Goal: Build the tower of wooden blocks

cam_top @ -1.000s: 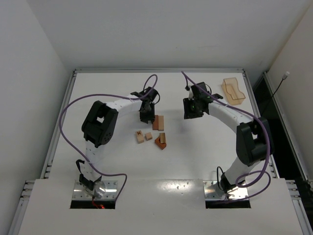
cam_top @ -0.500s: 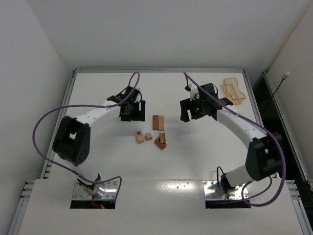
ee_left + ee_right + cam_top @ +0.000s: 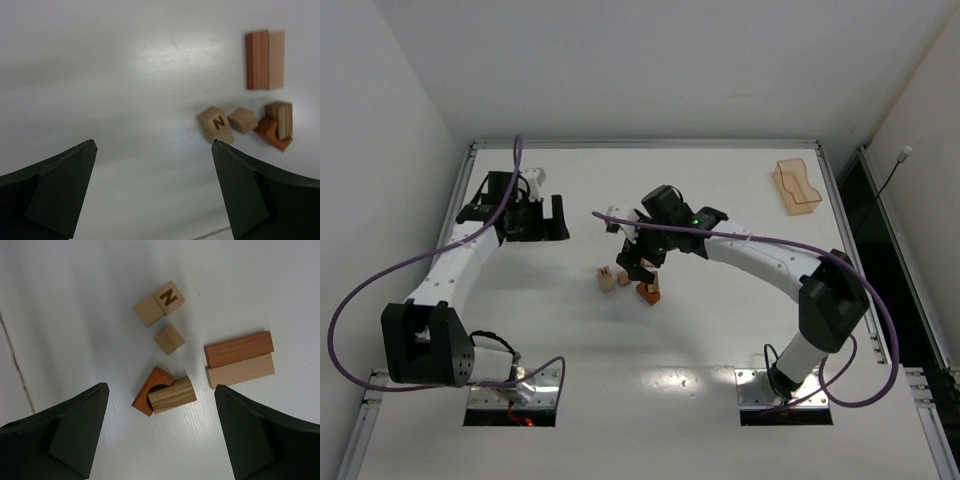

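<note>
The tower's wooden blocks lie loose on the white table. In the right wrist view I see a tan cube marked N (image 3: 169, 297), a plain tan cube (image 3: 148, 310) touching it, a smaller cube (image 3: 169, 339), an orange arch block (image 3: 151, 390) with a rounded wood piece (image 3: 172, 395) leaning in its hollow, and a reddish bar (image 3: 239, 348) beside a tan bar (image 3: 241, 371). My right gripper (image 3: 160, 386) (image 3: 642, 268) hangs open above the arch block, holding nothing. My left gripper (image 3: 153, 141) (image 3: 563, 218) is open and empty, well left of the blocks (image 3: 242, 120).
A translucent orange tray (image 3: 796, 187) stands at the back right of the table. A raised rail (image 3: 640, 144) runs along the table's far edge. Purple cables loop from both arms.
The left arm swung away to the left from the bars and its jaws opened. The right arm moved left and up over the block cluster, opening its jaws too.
</note>
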{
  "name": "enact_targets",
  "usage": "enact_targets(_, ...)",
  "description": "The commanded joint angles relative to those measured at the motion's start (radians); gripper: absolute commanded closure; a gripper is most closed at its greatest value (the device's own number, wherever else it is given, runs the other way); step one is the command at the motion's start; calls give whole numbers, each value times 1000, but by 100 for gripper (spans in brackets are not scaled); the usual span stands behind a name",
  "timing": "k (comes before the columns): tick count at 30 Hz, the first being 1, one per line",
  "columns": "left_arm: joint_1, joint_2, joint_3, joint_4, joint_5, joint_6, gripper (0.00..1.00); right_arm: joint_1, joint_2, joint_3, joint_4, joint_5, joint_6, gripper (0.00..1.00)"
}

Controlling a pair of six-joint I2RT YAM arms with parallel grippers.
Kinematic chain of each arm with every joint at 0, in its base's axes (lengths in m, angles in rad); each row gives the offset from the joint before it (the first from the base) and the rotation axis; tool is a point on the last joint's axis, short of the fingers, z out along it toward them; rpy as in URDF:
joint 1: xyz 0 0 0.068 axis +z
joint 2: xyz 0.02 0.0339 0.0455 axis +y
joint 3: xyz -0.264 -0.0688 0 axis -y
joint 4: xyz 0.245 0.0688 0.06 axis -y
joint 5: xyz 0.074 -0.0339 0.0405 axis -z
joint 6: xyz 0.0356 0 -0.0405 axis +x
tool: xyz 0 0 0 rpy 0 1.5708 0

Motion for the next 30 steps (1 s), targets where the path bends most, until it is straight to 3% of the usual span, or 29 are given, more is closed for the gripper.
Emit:
enact_targets(1, -20, -44, -28, -62, 208, 144, 0, 0, 62, 84, -3, -1, -70, 16)
enact_targets(6, -133, -11, -26, -148, 286, 371, 0, -26, -32, -33, 81, 39, 26, 16)
enact_targets(11, -277, 41, -11, -189, 178, 575, 0, -125, -201, -166, 84, 142, 35, 16)
enact_targets(17, -376, 112, -22, -88, 53, 638, 0, -275, -295, -189, 44, 156, 44, 16)
enact_targets(30, -488, 345, 58, -18, 41, 712, 0, -466, -294, -190, 55, -11, 78, 15)
